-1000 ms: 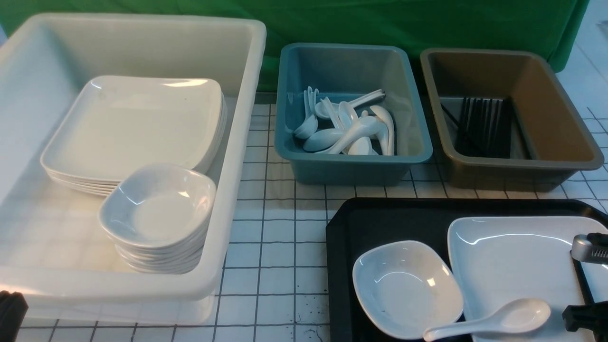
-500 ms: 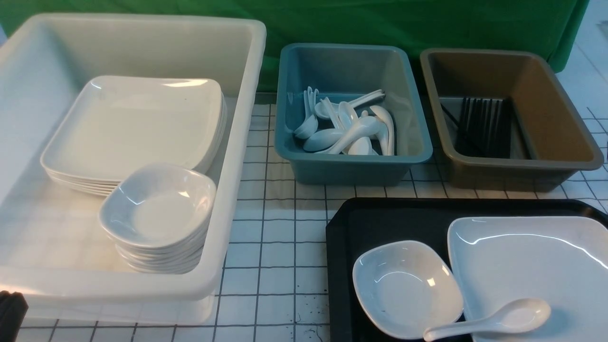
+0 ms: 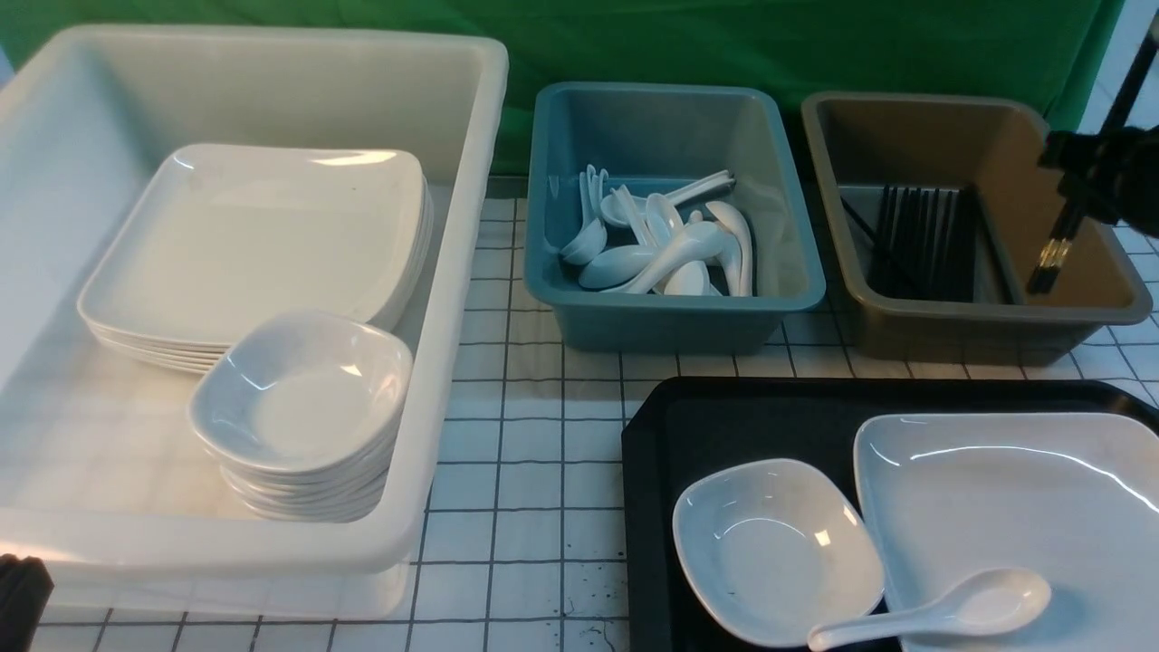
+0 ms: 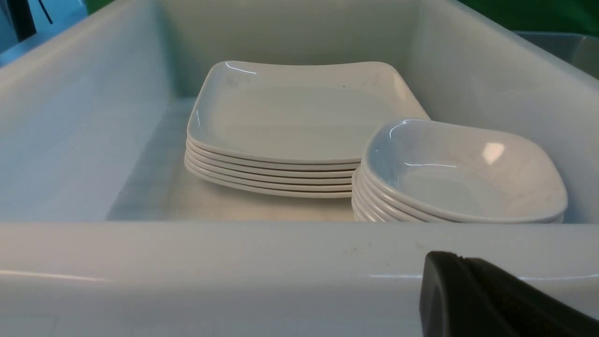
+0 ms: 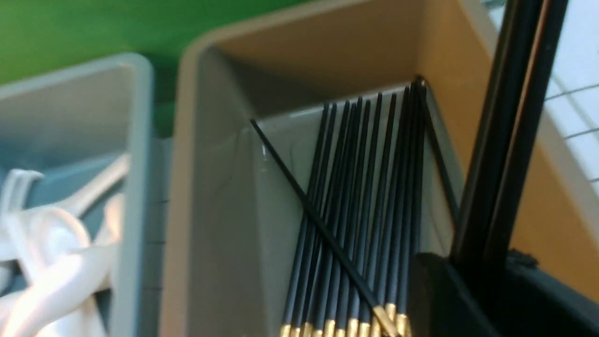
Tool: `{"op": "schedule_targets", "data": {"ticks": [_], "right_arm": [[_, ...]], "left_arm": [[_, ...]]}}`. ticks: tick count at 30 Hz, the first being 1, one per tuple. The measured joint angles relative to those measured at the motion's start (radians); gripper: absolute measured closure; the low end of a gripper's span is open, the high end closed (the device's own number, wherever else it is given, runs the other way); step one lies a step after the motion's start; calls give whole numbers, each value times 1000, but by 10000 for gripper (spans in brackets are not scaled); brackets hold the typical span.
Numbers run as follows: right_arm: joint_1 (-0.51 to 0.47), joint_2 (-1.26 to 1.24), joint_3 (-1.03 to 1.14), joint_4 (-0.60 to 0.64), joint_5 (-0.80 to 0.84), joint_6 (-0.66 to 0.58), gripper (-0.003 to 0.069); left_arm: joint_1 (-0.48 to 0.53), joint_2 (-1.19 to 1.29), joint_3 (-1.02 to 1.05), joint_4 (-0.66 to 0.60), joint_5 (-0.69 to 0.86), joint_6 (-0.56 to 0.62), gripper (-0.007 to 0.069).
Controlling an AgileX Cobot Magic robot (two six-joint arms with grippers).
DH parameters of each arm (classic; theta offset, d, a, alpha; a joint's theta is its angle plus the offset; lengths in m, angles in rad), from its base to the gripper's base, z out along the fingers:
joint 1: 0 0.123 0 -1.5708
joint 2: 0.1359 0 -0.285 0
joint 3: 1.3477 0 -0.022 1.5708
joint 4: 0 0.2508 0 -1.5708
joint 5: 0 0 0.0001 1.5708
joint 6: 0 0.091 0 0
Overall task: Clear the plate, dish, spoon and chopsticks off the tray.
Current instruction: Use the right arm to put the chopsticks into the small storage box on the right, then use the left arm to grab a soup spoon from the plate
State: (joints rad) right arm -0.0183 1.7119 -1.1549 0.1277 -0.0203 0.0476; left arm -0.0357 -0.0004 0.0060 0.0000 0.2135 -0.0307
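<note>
The plate [image 3: 996, 516] lies on the right of the black tray [image 3: 724, 426]. The dish [image 3: 774, 548] sits on the tray left of the plate. The spoon [image 3: 933, 611] rests with its bowl on the plate's front edge, its handle toward the dish. My right gripper [image 3: 1082, 181] is shut on the chopsticks [image 3: 1048, 263] and holds them steeply tilted over the right side of the brown bin [image 3: 1068, 312], gold ends down. In the right wrist view the chopsticks [image 5: 510, 117] rise from the gripper [image 5: 482, 267]. My left gripper [image 4: 463, 290] is shut and empty outside the white tub's near wall.
The white tub [image 3: 453, 272] at left holds a stack of plates [image 3: 253, 244] and a stack of dishes [image 3: 303, 407]. The blue bin [image 3: 675, 312] holds several spoons. The brown bin holds several black chopsticks [image 3: 919, 240] with gold ends [image 5: 327, 327].
My right gripper was at the plate's right edge on the tray, left the front view, and is now high over the brown bin with the chopsticks. The left arm has not moved.
</note>
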Motion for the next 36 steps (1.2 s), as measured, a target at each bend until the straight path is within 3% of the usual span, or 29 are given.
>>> {"op": "schedule_targets", "data": {"ticks": [2,6,9,11,16,18,30,36], "right_arm": [[9,33,0,1,-13,1,454],[28,70,0,3,32,-14,315],[30,33,0,3,97,-56,291],[30,-5,0,3,141,-83,312],[30,-252,0,3,294,-158,571],[30,-355,0,3,363,-150,622],[30,-846,-3,3,1003,-113,629],[30,-1029,10,2,1151,-163,629]], "left_arm": [[0,0,0,0,0,0,603],[0,0,0,0,0,0,603],[0,0,0,0,0,0,603],[0,0,0,0,0,0,603],[0,0,0,0,0,0,603],[0,0,0,0,0,0,603],[0,0,0,0,0,-1,603],[0,0,0,0,0,0,603]]}}
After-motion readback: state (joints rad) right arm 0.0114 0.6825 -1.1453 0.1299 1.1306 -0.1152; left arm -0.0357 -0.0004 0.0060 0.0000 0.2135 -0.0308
